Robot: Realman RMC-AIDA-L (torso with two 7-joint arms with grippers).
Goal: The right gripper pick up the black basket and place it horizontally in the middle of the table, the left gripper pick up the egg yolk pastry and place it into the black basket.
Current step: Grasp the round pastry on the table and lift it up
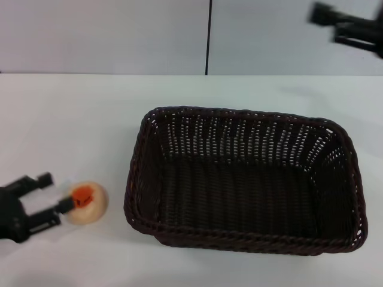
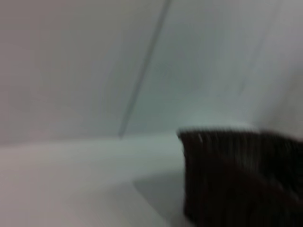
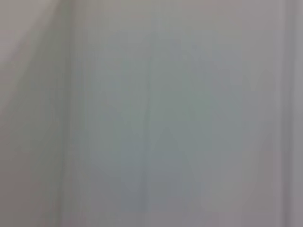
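The black basket (image 1: 242, 179) lies flat with its long side across the white surface (image 1: 72, 119), its opening facing up and nothing inside it. To the basket's left, well short of its near-left corner, the egg yolk pastry (image 1: 87, 202) rests on the surface, orange patch up. The left hand (image 1: 58, 192) reaches in from the side of the pastry away from the basket, its two slim fingers spread apart; the nearer fingertip (image 1: 66, 205) touches the pastry's side or lies over it, while the other finger stands clear of it. The right hand (image 1: 344, 24) is raised above and behind the basket's far-right corner, away from everything; it is spread open. Only the head view shows the pastry and both hands. The left wrist view gives one dark wicker wall of the basket (image 2: 239, 177) against the pale surface and a wall behind. The right wrist view shows only a plain grey-white wall.
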